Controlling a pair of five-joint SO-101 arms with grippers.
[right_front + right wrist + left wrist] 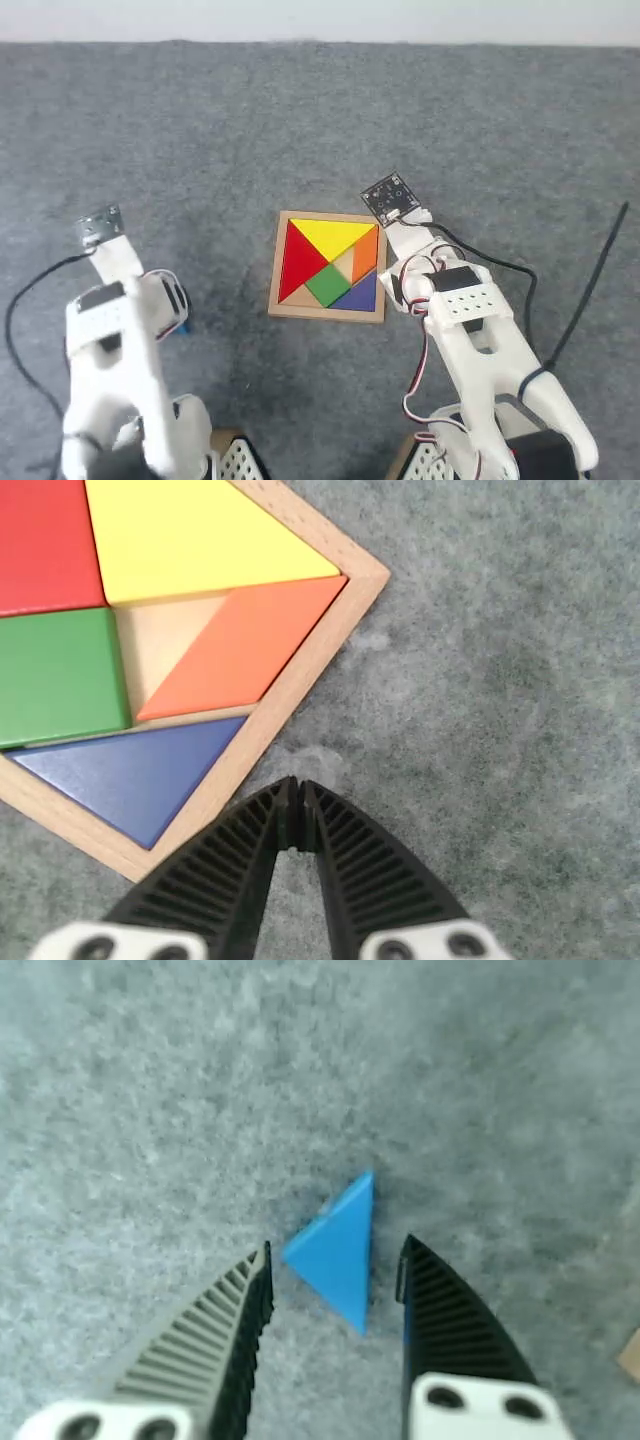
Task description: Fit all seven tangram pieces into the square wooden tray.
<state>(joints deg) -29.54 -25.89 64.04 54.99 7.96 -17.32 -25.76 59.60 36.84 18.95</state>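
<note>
The tray (276,265) is sitting in the middle of the counter (200,130). Lying inside it are a red triangle (298,262), a yellow triangle (332,238), an orange slanted piece (366,255), a green square (327,286) and a dark blue triangle (360,296). Bare wood is showing at its centre beside the orange piece. A light blue triangle (338,1250) is lying flat on the counter well off to the tray's left, beside the left arm. The left fingers (240,1320) are standing wide apart, one on each side of this triangle, close to its edges but not gripping it. The right fingers (350,850) are pressing together on nothing, hovering just outside the tray's rim near the dark blue triangle. Grey counter is stretching out on every side of the tray.
</note>
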